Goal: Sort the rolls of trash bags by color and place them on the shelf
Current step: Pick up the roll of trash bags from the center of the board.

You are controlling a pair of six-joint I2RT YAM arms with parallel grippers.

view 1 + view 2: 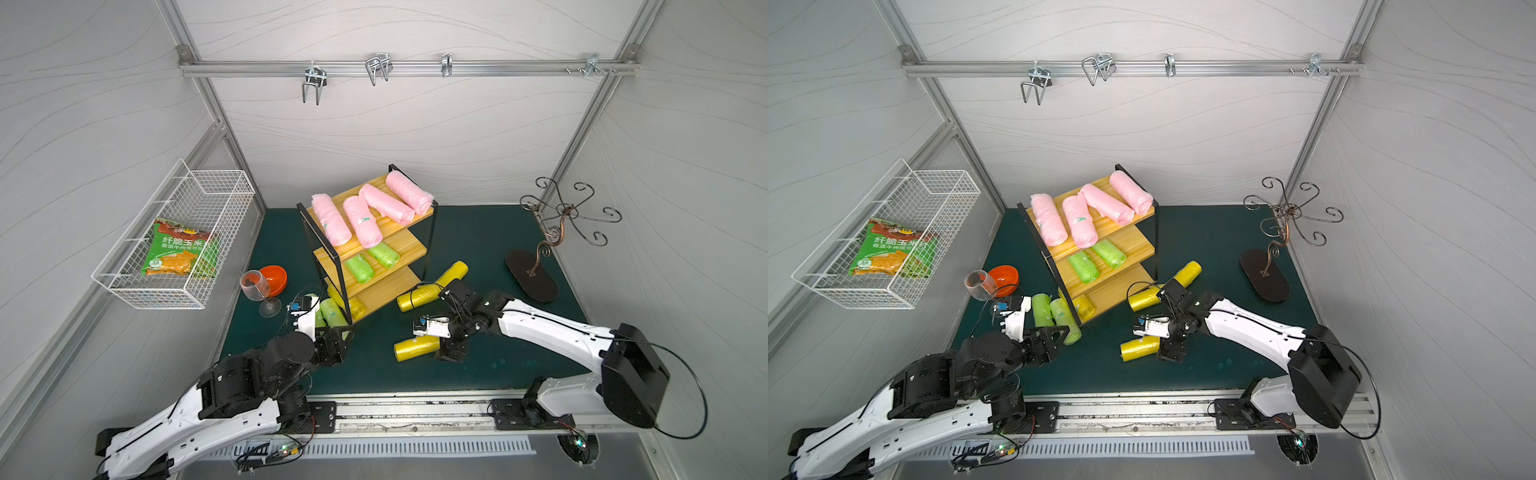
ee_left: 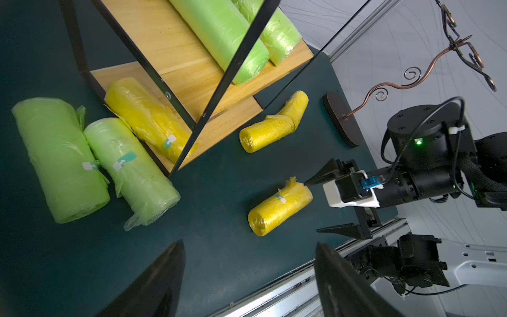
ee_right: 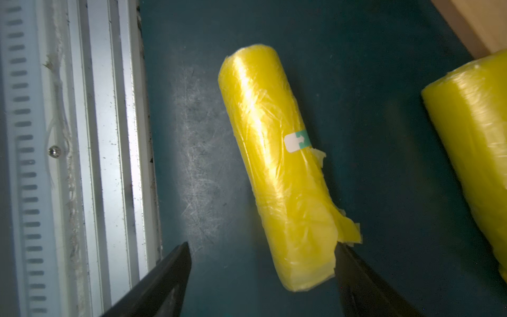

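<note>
Straddles one end of a yellow roll (image 3: 274, 164) on the mat (image 3: 384, 55) with the right gripper (image 3: 262, 244), fingers wide apart, unclamped (touching the torn flap with one fingertip). Holds the left gripper (image 2: 249, 243) spread and empty near two green rolls (image 2: 60, 159) lying beside the shelf (image 2: 178, 49). Up top, four pink rolls (image 1: 332, 220).

The pink rolls (image 1: 331, 220) are pale, the green rolls (image 1: 360, 269) lime, the yellow roll (image 1: 417, 348) bright with a white-and-teal label (image 3: 297, 142). The shelf (image 1: 409, 248) has light yellow grained boards in a black frame. The surface (image 1: 478, 249) is dark teal. The basket (image 1: 208, 195) is white, the snack packet (image 1: 178, 253) green and orange, the bowl (image 1: 275, 279) red-orange, the fingers (image 3: 164, 280) black.
</note>
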